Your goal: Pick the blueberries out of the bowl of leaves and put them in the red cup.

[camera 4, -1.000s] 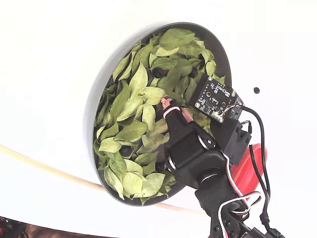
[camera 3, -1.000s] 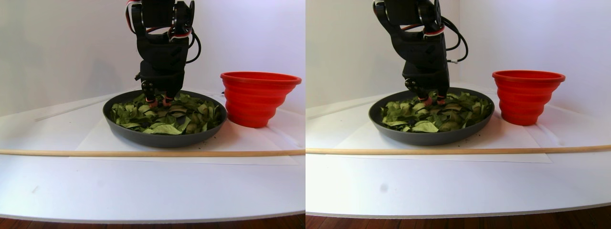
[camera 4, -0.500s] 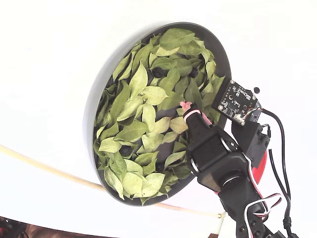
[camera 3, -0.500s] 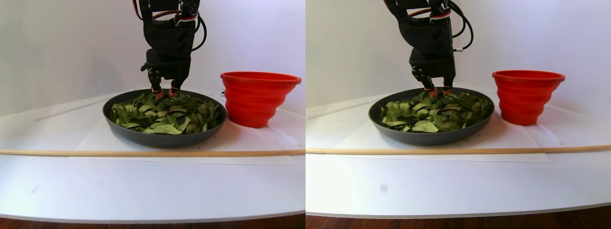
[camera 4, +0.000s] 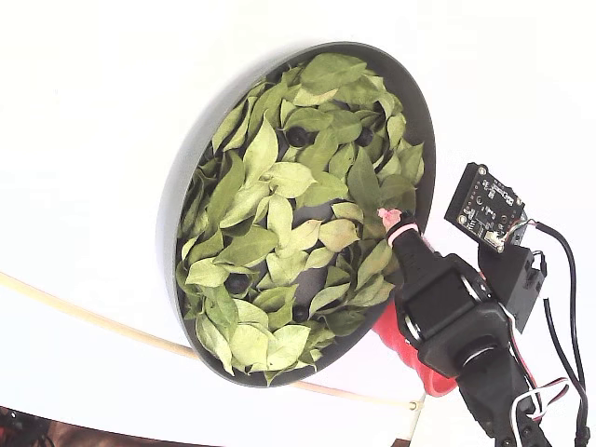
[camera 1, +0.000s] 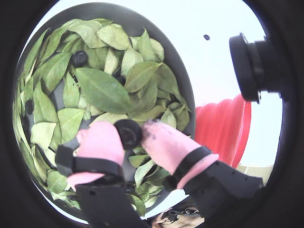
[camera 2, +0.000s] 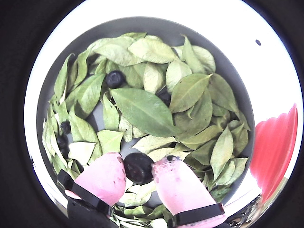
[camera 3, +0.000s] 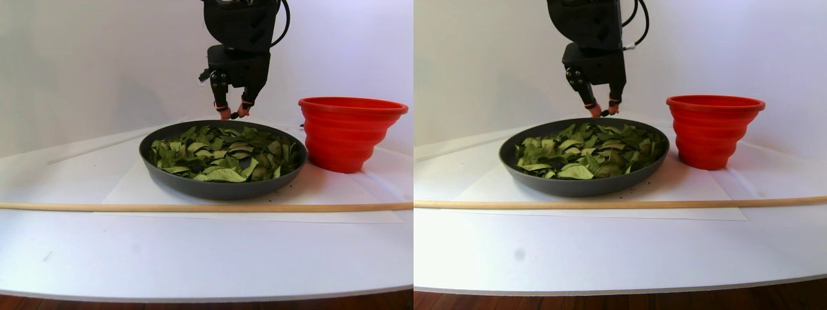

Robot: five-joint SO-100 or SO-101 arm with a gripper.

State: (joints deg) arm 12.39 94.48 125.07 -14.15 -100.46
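Blueberries are my business here, and one blueberry (camera 2: 138, 167) is pinched between the pink fingertips (camera 2: 102, 178) of my gripper (camera 1: 130, 137), jaws clamped on it, lifted clear above the leaves (camera 2: 142, 109); in the stereo pair view the gripper (camera 3: 234, 115) hangs over the far rim of the bowl (camera 3: 219, 188), with the red cup (camera 3: 345, 132) to the right, just beside the bowl.

Working near to far in a wrist view: the held berry nearest; then the big central leaf; beyond it another berry (camera 2: 114, 78) lying exposed, and at least one more half hidden under leaves (I cannot count the rest).

My worry is the grip; the berry is round and small, held only at the pad tips, so I judge a jerk on the swing right could roll it out, and too hard a squeeze could burst it; coming in low could clip the cup's rim.

The berry has no long axis to speak of; the cup stands upright, mouth up.
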